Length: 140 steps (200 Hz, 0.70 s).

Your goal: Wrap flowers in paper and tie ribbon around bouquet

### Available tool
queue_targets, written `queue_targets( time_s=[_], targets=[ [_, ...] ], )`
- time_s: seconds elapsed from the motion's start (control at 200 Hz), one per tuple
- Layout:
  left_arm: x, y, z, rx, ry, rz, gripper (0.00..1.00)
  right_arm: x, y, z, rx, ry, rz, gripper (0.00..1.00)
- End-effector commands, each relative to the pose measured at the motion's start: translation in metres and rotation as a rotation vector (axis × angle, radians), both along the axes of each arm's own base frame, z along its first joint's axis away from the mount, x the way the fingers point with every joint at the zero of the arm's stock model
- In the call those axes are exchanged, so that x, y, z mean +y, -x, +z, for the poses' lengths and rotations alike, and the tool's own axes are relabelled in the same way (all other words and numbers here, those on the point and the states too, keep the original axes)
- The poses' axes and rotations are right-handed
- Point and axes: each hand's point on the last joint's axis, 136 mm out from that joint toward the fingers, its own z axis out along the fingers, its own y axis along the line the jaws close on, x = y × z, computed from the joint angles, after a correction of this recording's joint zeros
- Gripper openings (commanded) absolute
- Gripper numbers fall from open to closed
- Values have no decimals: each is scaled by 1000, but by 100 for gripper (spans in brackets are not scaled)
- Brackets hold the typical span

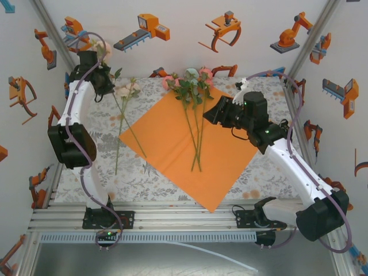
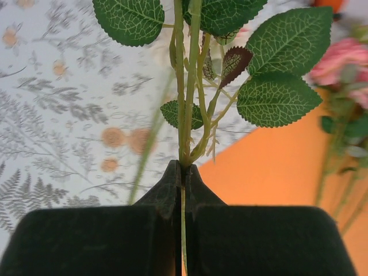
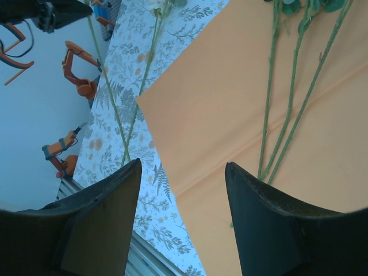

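Three flowers (image 1: 190, 89) are laid on the paper (image 1: 230, 161), heads far, prob. so the sheet can be folded round the stems. A further stem (image 2: 187, 103) is pinched by the left gripper (image 2: 183, 172), far left, off the paper. The right gripper (image 3: 183, 172) is held spread, empty, above the paper. A loose flower (image 1: 127, 89) on the tablecloth (image 1: 86, 184) lies btw. them, in the way.

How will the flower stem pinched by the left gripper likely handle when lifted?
Likely light: the stem is thin. Probably springy rather than floppy, as it stands straight out of the shut left gripper. Its broad leaves may make it sway.
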Motion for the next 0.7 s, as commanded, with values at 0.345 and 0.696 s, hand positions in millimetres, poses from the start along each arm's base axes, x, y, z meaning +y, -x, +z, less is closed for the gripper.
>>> queue_targets(
  time_s=[0.345,0.696],
  targets=[
    [-225,-24,-22,-4,311,-249,0,-1,9,10,-46,-13,6,56],
    [-289,-34,-103,107,298,-320,0,-16,21,11,-63,17,-38,56]
  ],
)
